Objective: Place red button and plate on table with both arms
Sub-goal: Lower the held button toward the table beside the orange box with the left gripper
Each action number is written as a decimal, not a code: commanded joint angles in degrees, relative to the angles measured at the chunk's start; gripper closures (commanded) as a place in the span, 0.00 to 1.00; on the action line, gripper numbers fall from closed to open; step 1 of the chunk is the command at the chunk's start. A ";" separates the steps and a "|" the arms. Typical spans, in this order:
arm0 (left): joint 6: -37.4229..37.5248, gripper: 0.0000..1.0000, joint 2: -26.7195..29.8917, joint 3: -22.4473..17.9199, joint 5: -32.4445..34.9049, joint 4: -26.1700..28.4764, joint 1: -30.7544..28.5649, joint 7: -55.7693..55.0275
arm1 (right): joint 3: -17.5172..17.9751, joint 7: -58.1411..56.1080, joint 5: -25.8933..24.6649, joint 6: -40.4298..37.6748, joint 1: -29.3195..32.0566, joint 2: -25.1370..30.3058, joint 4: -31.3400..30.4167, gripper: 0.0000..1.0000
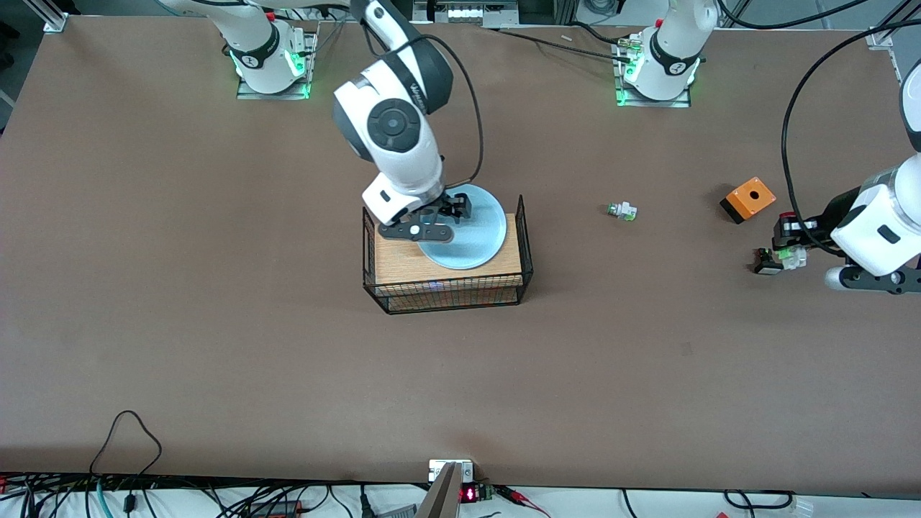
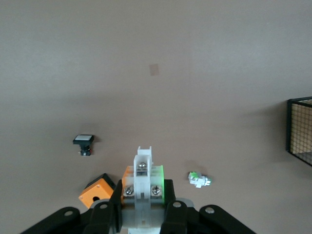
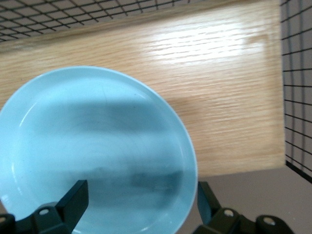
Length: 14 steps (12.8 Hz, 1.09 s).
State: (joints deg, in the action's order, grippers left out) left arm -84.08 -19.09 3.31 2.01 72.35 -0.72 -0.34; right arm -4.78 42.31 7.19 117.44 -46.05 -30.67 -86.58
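Note:
The light blue plate (image 1: 468, 234) (image 3: 97, 146) lies on the wood top of a black wire rack (image 1: 385, 262). Its rim reaches past the wood's edge. My right gripper (image 1: 447, 216) (image 3: 139, 202) stands open at that rim, one finger over the plate's inside and one just outside it. My left gripper (image 1: 788, 241) (image 2: 141, 207) hangs over the brown table (image 1: 216, 324) at the left arm's end. It is shut on the red button (image 1: 791, 257) (image 2: 142, 178), a whitish body with green bits. The cap is hidden in the left wrist view.
An orange box (image 1: 748, 200) (image 2: 96, 193) sits on the table close to the left gripper. A black part with a white cap (image 1: 765, 263) (image 2: 84, 142) lies below that gripper. A white-green part (image 1: 623, 211) (image 2: 199, 180) lies between the rack and the box.

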 commanded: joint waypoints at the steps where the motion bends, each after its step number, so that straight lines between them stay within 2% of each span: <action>1: -2.82 1.00 5.28 -7.43 -2.10 7.43 5.36 3.32 | -0.49 0.32 -2.95 0.51 -2.11 -1.59 1.41 0.01; 4: -7.05 1.00 7.83 -8.85 -2.10 13.32 6.95 3.32 | -0.66 -3.36 -3.41 -0.10 -1.06 -1.24 1.33 0.01; 7: -12.40 1.00 10.38 -8.85 -2.10 20.26 7.31 3.41 | -1.19 -4.25 -0.09 -1.50 1.66 0.25 1.59 0.01; 10: -16.63 1.00 10.57 -8.85 -2.19 25.11 6.79 4.90 | -1.54 -1.81 4.93 -3.88 3.51 0.96 2.03 0.04; 11: -17.77 1.00 10.31 -9.02 -2.36 26.25 6.35 5.69 | -1.11 -1.53 5.12 -3.97 4.21 1.31 3.94 0.04; 14: -19.36 1.00 8.73 -8.85 -2.37 29.15 5.47 5.96 | -0.93 -0.91 4.59 -3.88 3.61 1.22 4.31 0.04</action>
State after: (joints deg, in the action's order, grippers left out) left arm -101.47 -11.05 -5.29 1.17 98.21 5.18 3.71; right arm -6.27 40.02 11.23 114.60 -42.11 -29.72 -82.92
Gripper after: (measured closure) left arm 0.661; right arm 0.040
